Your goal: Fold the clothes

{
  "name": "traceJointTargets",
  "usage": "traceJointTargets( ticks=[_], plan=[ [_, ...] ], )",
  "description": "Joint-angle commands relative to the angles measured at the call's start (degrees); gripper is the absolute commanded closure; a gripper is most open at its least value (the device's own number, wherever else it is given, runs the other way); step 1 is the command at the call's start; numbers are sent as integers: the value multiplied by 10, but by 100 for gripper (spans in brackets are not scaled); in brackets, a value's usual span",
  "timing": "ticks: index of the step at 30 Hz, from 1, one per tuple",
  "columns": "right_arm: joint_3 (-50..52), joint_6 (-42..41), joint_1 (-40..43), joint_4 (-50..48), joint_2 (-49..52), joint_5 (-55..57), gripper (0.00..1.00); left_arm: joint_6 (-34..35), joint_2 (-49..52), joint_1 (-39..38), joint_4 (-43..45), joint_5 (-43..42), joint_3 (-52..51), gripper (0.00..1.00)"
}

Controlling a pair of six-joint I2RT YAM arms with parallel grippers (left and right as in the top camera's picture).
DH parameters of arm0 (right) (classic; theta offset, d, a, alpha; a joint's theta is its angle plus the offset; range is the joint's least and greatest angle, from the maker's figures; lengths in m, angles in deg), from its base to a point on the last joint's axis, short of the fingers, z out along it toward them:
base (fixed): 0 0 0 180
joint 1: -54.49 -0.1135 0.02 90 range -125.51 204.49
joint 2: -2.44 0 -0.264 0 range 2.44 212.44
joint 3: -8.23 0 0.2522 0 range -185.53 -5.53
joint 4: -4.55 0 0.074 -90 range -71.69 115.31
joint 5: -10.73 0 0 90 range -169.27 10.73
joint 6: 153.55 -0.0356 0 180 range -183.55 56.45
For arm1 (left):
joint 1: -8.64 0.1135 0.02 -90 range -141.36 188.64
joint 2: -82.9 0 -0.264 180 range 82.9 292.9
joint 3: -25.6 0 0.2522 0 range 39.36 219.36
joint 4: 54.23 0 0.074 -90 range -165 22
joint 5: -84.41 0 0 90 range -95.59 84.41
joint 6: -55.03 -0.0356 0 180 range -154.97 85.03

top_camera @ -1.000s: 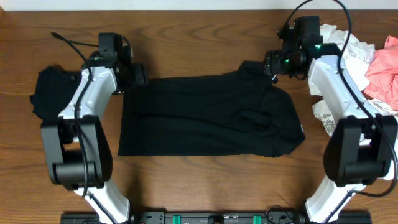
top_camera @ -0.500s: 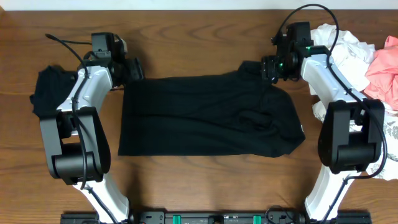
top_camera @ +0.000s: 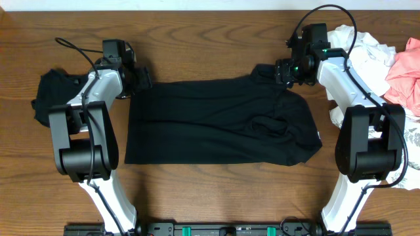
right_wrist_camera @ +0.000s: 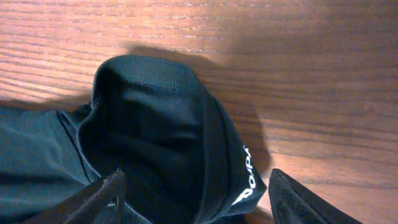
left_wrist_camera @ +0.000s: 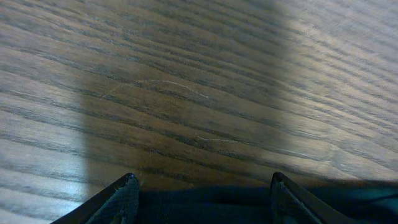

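Since the earlier frame your left gripper (top_camera: 140, 77) has lowered slightly toward the table, while the right gripper (top_camera: 283, 71) and the clothes lie as they did. Across the wooden table (top_camera: 210, 29) you have the black shirt (top_camera: 210, 121) spread flat in the centre of the overhead view. It is roughly rectangular, with rumpled folds toward its right end. At the upper right edge sits a heap with a white garment (top_camera: 357, 42) and a pink garment (top_camera: 405, 75). A dark bundle (top_camera: 47, 98) lies at the left edge. Your left gripper stands at the shirt's upper left corner, jaws wide, with dark cloth showing low between the fingers (left_wrist_camera: 121, 198). Your right gripper is over the shirt's upper right part, jaws also wide and gripping nothing. The upturned collar (right_wrist_camera: 149, 74) lies just ahead of it, with small white lettering (right_wrist_camera: 247, 177) on the cloth below.
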Motion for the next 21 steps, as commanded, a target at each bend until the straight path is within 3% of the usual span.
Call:
traceJointTargets(
  ticks=[1,12,21],
  plan=[
    [3,9,3,1,3,-2,28,-10,3,1,-1,18,10,32],
    [3,9,3,0,3,-2,31,-8,7,0,-7,13,10,33],
    [4,9,2,0,22,-3,40,-8,7,0,-13,13,10,57]
  ],
)
